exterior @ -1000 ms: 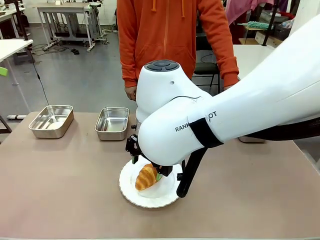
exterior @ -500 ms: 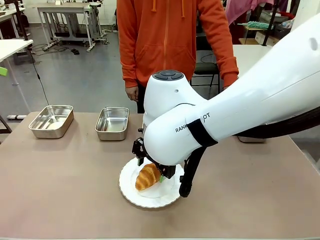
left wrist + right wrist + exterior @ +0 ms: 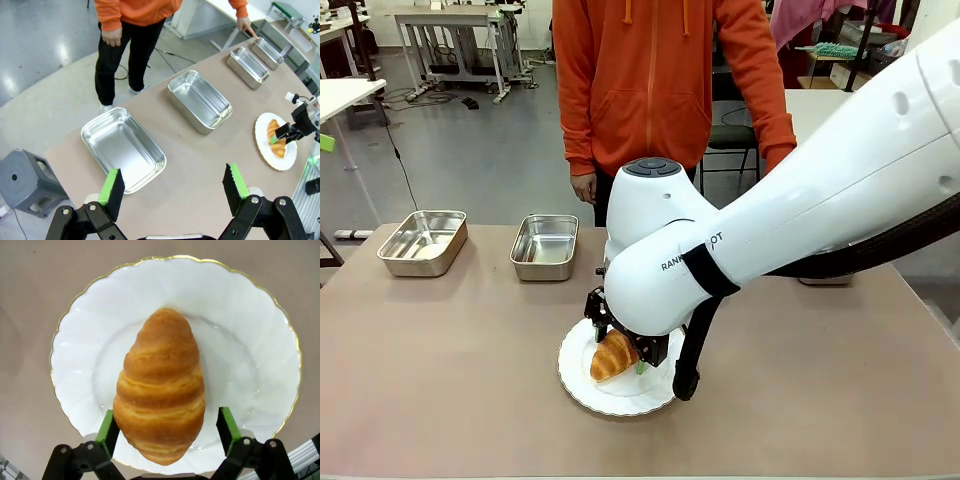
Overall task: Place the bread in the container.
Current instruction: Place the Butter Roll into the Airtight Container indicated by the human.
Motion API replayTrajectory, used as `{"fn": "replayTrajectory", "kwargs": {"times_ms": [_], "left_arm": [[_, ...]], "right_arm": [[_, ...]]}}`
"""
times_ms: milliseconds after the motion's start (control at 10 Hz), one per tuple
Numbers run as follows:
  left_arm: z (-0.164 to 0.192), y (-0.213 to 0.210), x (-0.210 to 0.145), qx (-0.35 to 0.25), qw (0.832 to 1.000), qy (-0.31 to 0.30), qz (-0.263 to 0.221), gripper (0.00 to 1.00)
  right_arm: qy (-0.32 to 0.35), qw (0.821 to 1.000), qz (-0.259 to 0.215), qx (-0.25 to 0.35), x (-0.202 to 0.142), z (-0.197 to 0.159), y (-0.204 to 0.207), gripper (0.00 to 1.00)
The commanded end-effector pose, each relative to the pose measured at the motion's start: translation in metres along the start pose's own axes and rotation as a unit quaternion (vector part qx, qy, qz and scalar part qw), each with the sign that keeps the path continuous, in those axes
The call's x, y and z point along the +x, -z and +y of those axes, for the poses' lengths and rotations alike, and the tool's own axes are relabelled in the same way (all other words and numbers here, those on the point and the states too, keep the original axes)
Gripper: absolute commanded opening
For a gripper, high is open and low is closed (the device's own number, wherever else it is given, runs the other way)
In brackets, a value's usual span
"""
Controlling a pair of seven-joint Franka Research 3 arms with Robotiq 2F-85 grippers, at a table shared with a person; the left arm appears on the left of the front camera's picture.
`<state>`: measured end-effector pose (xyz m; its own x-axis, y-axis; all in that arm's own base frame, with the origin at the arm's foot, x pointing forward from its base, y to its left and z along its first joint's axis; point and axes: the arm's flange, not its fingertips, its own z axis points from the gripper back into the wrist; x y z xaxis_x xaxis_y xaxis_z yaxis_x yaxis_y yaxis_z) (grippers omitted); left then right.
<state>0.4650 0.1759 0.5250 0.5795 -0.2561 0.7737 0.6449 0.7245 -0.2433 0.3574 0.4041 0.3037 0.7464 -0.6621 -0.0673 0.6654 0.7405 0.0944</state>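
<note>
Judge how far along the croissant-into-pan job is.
Done: the right gripper, open, straddles the golden-brown ridged croissant on the round white scalloped plate. In hand: the grasp, not yet closed. Remaining: lifting it and setting it in a shiny stainless-steel rectangular pan.

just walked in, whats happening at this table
The right end effector is down at a croissant on a white plate, open either side of it, not yet gripping. The left end effector hangs open above the table. Four steel pans line the far edge, where a person stands.
</note>
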Motion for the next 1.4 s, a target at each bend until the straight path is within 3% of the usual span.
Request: {"fn": "replayTrajectory", "kwargs": {"times_ms": [0, 100, 200, 300, 400, 500, 600, 700, 1100, 1300], "left_arm": [[-0.001, 0.0, 0.001, -0.001, 1.0, -0.001, -0.004, 1.0], [-0.001, 0.0, 0.001, -0.001, 1.0, -0.001, -0.004, 1.0], [-0.001, 0.0, 0.001, -0.001, 1.0, -0.001, -0.004, 1.0], [-0.001, 0.0, 0.001, -0.001, 1.0, -0.001, -0.004, 1.0], [-0.001, 0.0, 0.001, -0.001, 1.0, -0.001, -0.004, 1.0], [-0.001, 0.0, 0.001, -0.001, 1.0, -0.001, -0.004, 1.0], [-0.001, 0.0, 0.001, -0.001, 1.0, -0.001, -0.004, 1.0], [-0.001, 0.0, 0.001, -0.001, 1.0, -0.001, -0.004, 1.0], [-0.001, 0.0, 0.001, -0.001, 1.0, -0.001, -0.004, 1.0], [-0.001, 0.0, 0.001, -0.001, 1.0, -0.001, -0.004, 1.0]], "right_arm": [[-0.007, 1.0, 0.01, -0.004, 0.0, 0.008, 0.002, 1.0], [-0.006, 1.0, 0.009, -0.007, 0.0, 0.008, 0.002, 0.8], [-0.005, 1.0, 0.006, -0.015, -0.001, 0.008, 0.001, 0.8], [-0.005, 1.0, 0.006, -0.019, -0.001, 0.008, -0.001, 0.6], [-0.005, 1.0, 0.007, -0.023, -0.001, 0.008, -0.002, 0.75], [-0.007, 1.0, 0.003, -0.029, -0.001, 0.008, -0.002, 0.4], [-0.014, 0.998, -0.009, -0.057, -0.002, 0.009, -0.001, 0.55], [-0.002, 1.0, 0.002, -0.017, -0.002, 0.005, 0.0, 0.55], [-0.003, 1.0, 0.001, -0.026, -0.001, 0.006, -0.002, 0.56], [-0.046, 0.999, 0.0, 0.006, 0.016, 0.006, -0.055, 0.56]]}}
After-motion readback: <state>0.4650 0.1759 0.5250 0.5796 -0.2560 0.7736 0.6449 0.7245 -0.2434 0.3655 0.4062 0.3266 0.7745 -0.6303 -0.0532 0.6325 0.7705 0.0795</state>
